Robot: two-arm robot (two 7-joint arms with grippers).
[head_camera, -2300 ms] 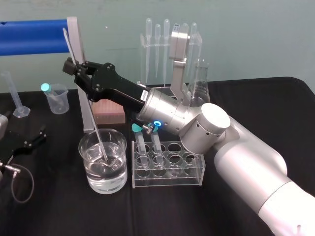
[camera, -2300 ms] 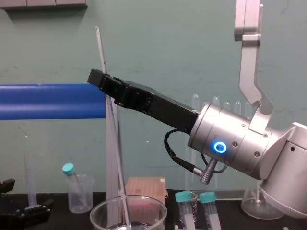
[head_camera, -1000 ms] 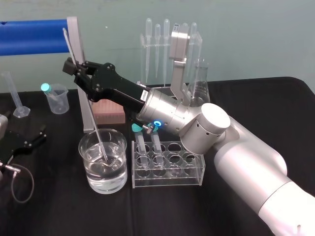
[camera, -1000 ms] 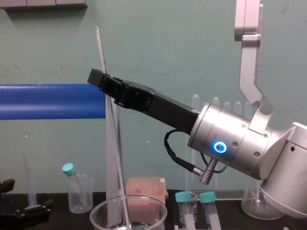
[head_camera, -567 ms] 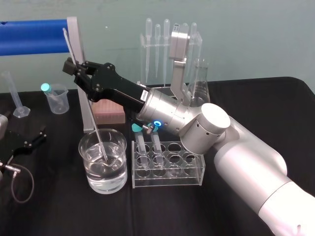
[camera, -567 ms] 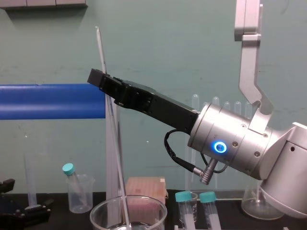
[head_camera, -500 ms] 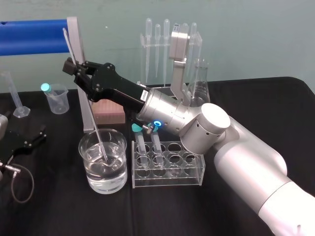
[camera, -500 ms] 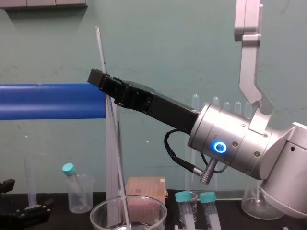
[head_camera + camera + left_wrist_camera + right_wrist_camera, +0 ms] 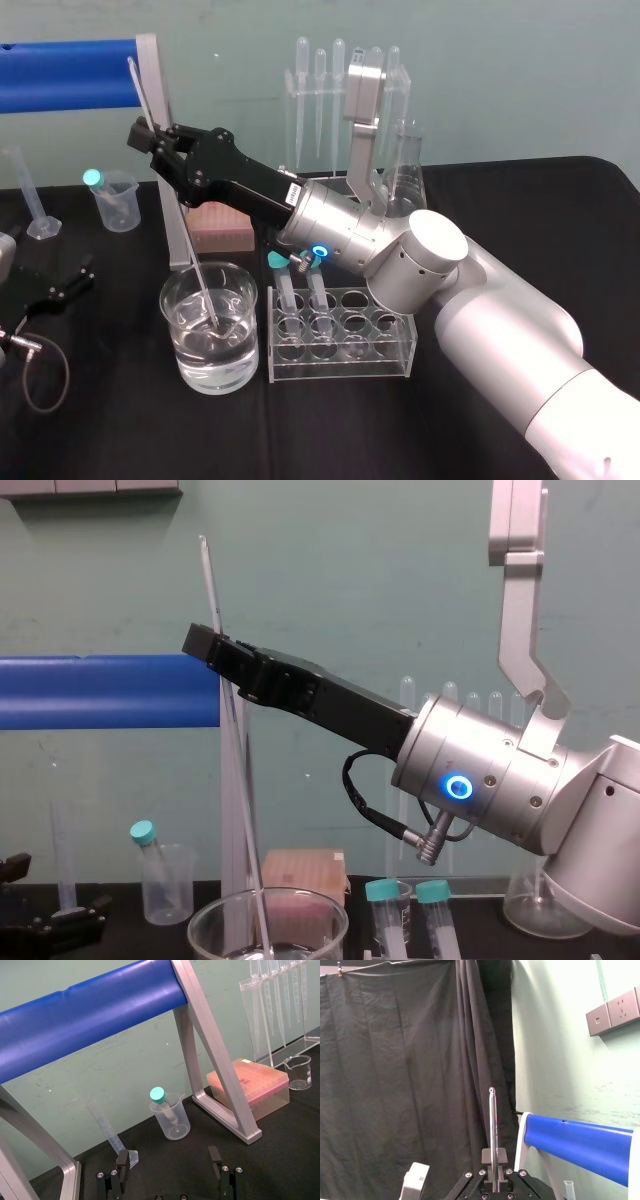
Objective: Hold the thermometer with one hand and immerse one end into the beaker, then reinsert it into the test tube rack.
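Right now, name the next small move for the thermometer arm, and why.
Probably lift straight up. The right gripper is shut on the thermometer, whose lower end sits tilted in water in the beaker, so dipping looks done; the tip must clear the rim before carrying it to the test tube rack. The left gripper is held open above the table.

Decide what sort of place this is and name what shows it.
Most likely a chemistry lab bench: a glass beaker of clear liquid with a thermometer dipped in by the right hand, bulb-topped pipettes standing at the back, and a conical flask.
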